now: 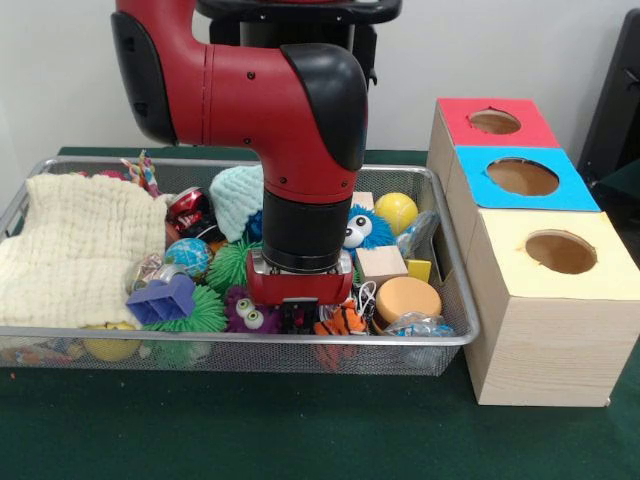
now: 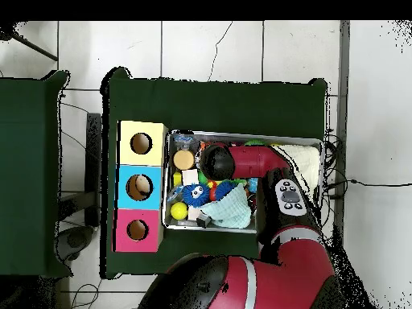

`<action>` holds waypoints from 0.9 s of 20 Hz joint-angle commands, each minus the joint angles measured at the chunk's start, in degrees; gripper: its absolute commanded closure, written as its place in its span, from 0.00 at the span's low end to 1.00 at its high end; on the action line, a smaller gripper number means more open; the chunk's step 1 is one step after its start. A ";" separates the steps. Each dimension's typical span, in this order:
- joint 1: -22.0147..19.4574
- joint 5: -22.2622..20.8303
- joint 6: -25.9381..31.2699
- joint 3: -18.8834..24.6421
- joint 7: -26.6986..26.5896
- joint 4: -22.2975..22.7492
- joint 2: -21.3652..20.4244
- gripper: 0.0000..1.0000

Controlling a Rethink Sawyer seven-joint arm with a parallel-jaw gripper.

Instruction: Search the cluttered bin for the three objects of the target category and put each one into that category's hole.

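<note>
Green cloth table (image 1: 300,440), wire bin (image 1: 455,300) of toys, white tiled floor (image 2: 241,48), hand (image 1: 300,318) buried, grip unreadable

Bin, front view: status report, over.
Gripper down in the mesh bin, state unclear. Clutter packed all round it. Something pale in the blue-topped box's hole, other two holes empty; yellow-topped box nearest the camera.

We can read no text, label, brand or number anywhere: the red-, blue- and yellow-topped wooden boxes (image 1: 530,240) carry only plain colours, and the objects in the wire mesh bin (image 1: 455,300) show no legible print.
</note>
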 commanded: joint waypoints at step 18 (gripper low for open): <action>-0.85 6.19 3.14 -1.25 8.38 5.51 -2.83 1.00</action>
